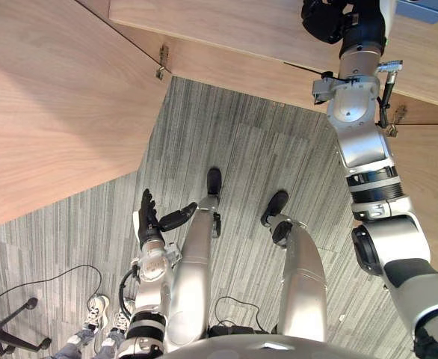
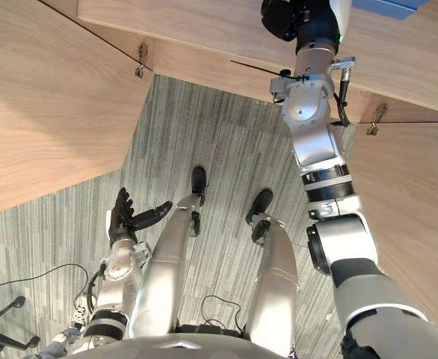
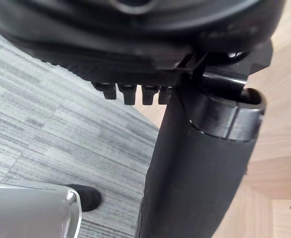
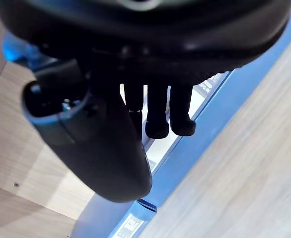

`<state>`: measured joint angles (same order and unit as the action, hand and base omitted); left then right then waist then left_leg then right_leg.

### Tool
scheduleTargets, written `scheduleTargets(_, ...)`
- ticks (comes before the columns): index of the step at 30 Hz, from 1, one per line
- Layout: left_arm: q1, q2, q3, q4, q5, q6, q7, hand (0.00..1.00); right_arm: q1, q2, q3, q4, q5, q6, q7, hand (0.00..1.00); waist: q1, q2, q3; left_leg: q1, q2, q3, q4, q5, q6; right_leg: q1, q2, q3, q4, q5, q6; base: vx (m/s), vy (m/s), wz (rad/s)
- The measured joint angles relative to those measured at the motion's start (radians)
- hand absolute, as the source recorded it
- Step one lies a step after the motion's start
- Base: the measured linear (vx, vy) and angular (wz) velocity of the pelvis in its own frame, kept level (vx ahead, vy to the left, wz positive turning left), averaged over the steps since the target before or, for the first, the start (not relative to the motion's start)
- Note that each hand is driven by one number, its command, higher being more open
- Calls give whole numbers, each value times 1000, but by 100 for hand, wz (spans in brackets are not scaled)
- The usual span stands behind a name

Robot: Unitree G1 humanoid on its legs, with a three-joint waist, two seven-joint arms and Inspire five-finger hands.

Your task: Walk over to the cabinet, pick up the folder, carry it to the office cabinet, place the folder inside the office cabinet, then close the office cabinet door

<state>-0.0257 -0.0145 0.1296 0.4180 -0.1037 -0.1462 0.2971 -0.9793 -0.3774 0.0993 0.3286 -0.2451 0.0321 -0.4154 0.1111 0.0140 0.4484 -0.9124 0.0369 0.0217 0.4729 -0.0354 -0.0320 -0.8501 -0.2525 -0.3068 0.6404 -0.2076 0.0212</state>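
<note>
The blue folder (image 4: 220, 119) lies flat on a wooden shelf (image 4: 254, 173) inside the office cabinet; its corner shows at the top of the left eye view (image 1: 428, 9). My right hand (image 1: 327, 19) is raised into the cabinet beside the folder. In the right wrist view its fingers (image 4: 158, 114) hang relaxed just over the folder's white label, thumb (image 4: 110, 144) spread apart, nothing clasped. My left hand (image 1: 148, 217) hangs low by my side over the carpet, fingers straight and holding nothing.
The cabinet's left door (image 1: 54, 97) stands swung open with its hinge (image 1: 161, 63) showing; the right door (image 1: 428, 187) is open too. Grey striped carpet (image 1: 226, 149) lies between them. A person's shoes (image 1: 96, 314) and a chair base (image 1: 2, 325) are at lower left.
</note>
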Motion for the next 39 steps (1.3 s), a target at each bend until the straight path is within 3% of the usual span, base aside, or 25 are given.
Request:
scheduleTargets(7, 0, 0, 0, 0, -1, 0, 0, 100, 9, -16, 0, 17, 11, 0, 11, 0, 5, 0, 0, 0, 0, -2, -8, 3, 0, 0, 2, -1, -5, 0, 0, 0, -1, 1)
scheduleTargets(15, 0, 1, 0, 33, -5, -1, 4, 100, -60, -24, 2, 155, 14, 6, 15, 0, 8, 5, -3, 0, -1, -13, -34, 24, -6, -1, 2, -15, -10, 1, -1, -2, -18, 5)
scheduleTargets(22, 0, 0, 0, 40, -7, -2, 9, 100, -142, -21, 2, 284, 114, 28, 14, 0, 8, 9, -5, -12, -2, -23, -33, 32, -7, -6, 3, -25, -9, 3, -5, -7, -5, 2)
scheduleTargets(27, 0, -2, -2, 38, -13, -2, 10, 100, -149, -18, 2, 284, 169, 33, 12, 0, 2, 9, -5, -17, -1, -25, -17, 32, -7, -6, 3, -25, -1, 3, -6, -2, -3, 1)
scheduleTargets(31, 0, -3, -3, 36, -12, 7, 8, 100, -84, -11, 2, 140, 167, 36, 6, 0, -8, 9, -5, -30, 14, -4, 32, 17, 9, -5, 9, -21, 20, 1, -10, -23, 0, -6)
scheduleTargets(36, 2, -3, 1, 36, -3, 37, -11, 100, 194, 26, 1, -220, 158, -5, -10, 0, -13, 10, -5, 7, 28, 16, 121, -51, 12, 36, 7, 9, 78, -30, -8, -58, -7, -14)
scheduleTargets(39, 2, -3, 0, 39, 4, 51, -25, 100, 374, 85, 5, -330, 158, -34, 2, 0, -22, 9, -6, 57, 36, 27, 151, -83, 19, 90, 6, 18, 94, -48, -5, -59, -29, -11)
